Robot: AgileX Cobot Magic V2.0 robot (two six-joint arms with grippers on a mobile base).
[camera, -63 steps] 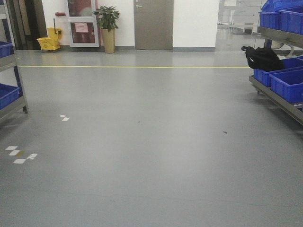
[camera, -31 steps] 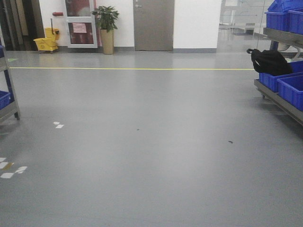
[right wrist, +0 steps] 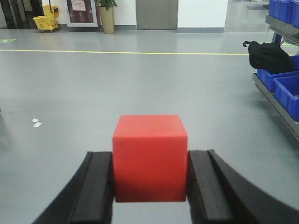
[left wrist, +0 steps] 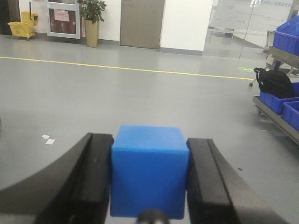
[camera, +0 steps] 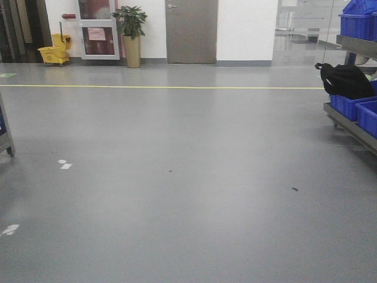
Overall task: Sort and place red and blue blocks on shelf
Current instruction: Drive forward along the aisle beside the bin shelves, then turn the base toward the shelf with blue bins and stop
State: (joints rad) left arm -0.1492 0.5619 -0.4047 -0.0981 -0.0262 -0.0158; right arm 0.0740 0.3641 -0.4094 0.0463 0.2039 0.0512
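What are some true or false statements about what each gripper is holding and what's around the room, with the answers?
1. The left gripper is shut on the blue block. True.
2. The right gripper is empty. False: it clamps the red block.
3. A black bag sits at the shelf on the right. True.
4. The potted plant stands right of the grey door. False: it stands left of it.
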